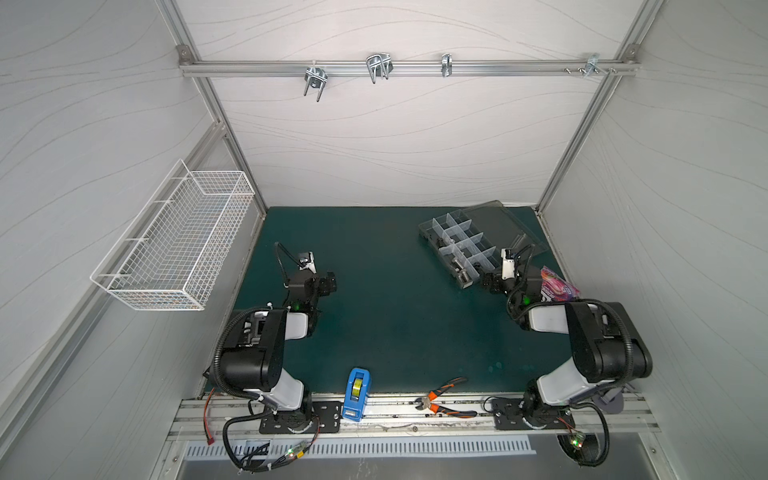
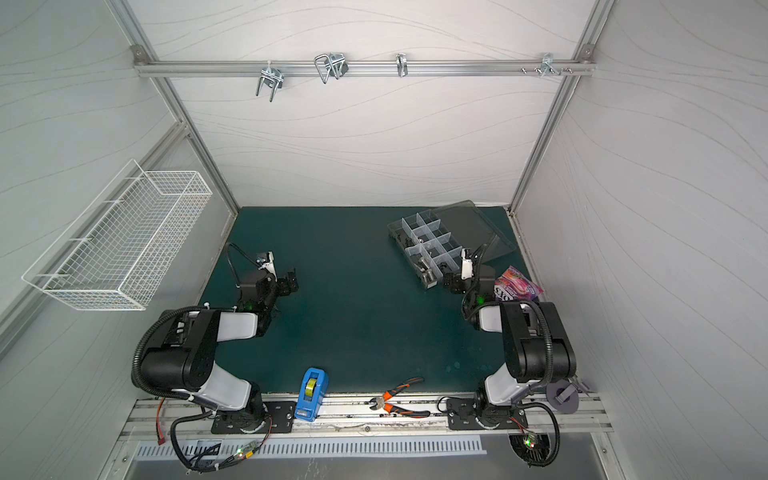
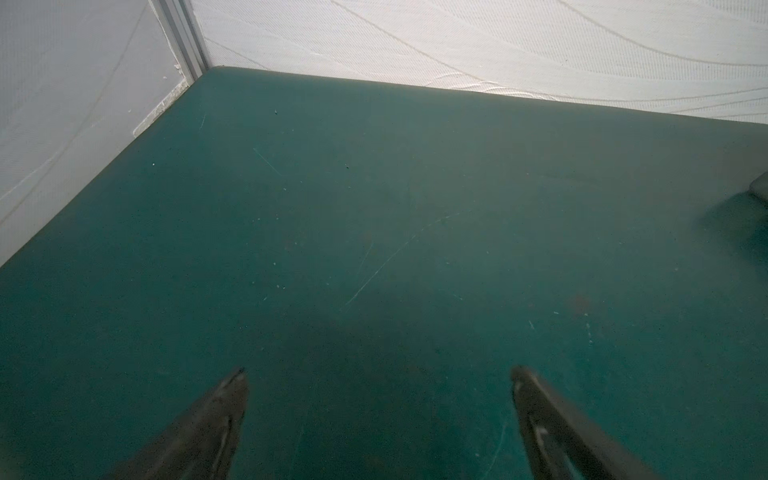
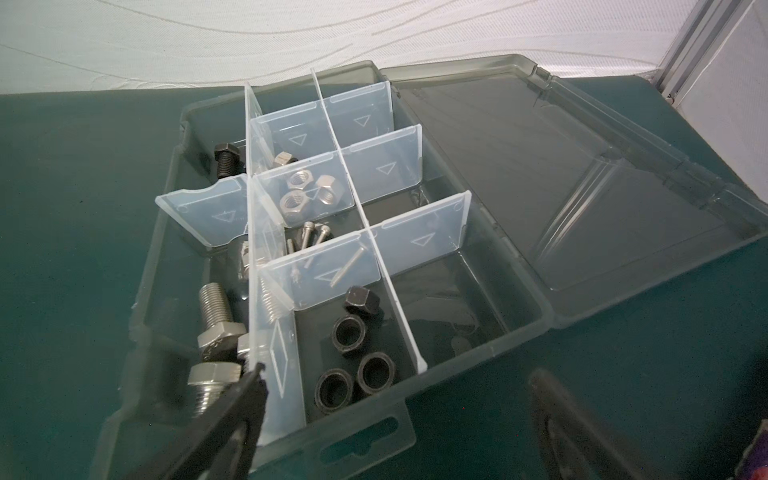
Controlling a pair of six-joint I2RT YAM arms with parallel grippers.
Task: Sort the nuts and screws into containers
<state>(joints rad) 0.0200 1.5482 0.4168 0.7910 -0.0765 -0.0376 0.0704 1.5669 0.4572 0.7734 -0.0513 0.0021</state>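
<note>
Over at the far right of the mat (image 1: 374, 291): organizer box (image 4: 478, 353), lid open.
Nuts: black nuts (image 4: 353, 332) in one of the containers (image 4: 424, 241), silver nuts (image 4: 309, 191) in another.
Screws: silver bolts (image 4: 216, 320), thin screws (image 4: 311, 235) and black bolt (image 4: 224, 160), each kind apart.
Loose fasteners: I see none.
Left gripper (image 3: 378, 370): my jaws wide, empty, over bare mat.
Right gripper (image 4: 399, 371): my jaws wide, empty, at the box's near end.
Progress: I judge sorting done or nearly.
</note>
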